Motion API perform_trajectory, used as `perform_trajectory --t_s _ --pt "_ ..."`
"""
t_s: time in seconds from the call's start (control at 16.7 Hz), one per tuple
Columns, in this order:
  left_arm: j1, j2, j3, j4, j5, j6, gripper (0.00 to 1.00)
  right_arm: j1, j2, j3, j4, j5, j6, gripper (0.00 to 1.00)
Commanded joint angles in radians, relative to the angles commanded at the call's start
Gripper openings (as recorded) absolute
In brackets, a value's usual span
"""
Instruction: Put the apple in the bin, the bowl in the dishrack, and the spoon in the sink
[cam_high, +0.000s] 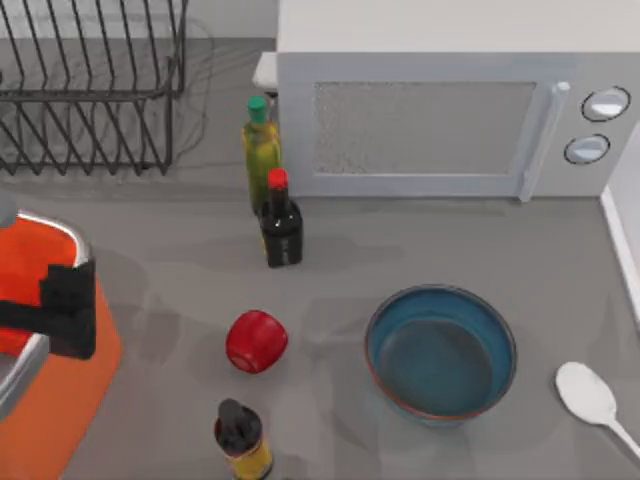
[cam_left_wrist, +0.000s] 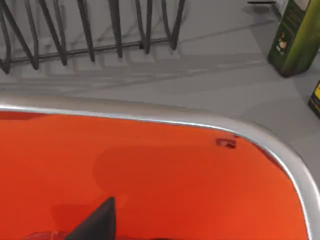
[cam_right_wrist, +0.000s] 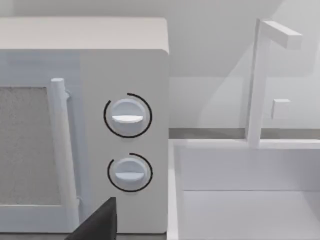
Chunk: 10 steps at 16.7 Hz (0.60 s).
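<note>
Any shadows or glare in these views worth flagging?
Top view: soft shadows beside the apple and dishrack, small highlight on the apple. Left wrist view: faint rack shadows on the counter, bright sheen along the bin rim. Right wrist view: even light, no glare.

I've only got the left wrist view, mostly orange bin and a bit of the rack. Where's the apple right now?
Observer: The apple sits on the table between the bin and the bowl, not in the bin.
Operator: Is anything in the bowl?
Observer: No, it is empty. The spoon lies on the table to its right.
Operator: Where's my left gripper from above?
Observer: The left gripper hangs over the bin's right rim, left of the apple.
</note>
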Motion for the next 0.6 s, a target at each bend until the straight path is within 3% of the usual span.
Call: perform_trajectory --t_s 0.6 --pt "-0.289 0.984 0.721 -0.498 0.050 -0.034 1.00 0.000 0.000 0.000 0.000 0.000 0.000 1.00"
